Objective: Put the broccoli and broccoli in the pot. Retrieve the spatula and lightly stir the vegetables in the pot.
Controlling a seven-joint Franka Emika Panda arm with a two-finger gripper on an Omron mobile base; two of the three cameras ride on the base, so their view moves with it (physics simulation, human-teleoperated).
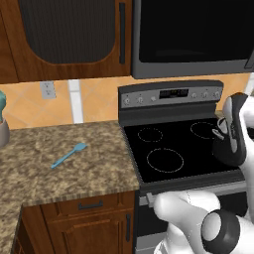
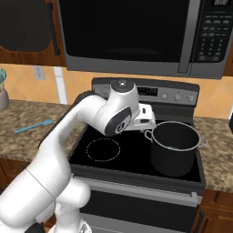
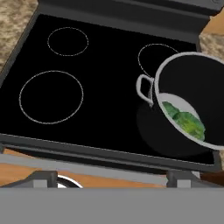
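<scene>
Broccoli (image 3: 187,122) lies inside the pot (image 2: 175,148) on the stove's (image 1: 163,149) right front burner. Spatula (image 1: 68,155) rests flat on the granite counter (image 1: 74,173), left of the stove, well apart from the arm. Judged light, stiff and slim; best pinched mid-handle. Gripper (image 3: 112,181) stands wide open, holding nothing.

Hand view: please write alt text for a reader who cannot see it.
Green broccoli lies inside the dark pot, which stands at the right of a black stovetop with ring-marked burners. Speckled counter shows at the upper left.
</scene>
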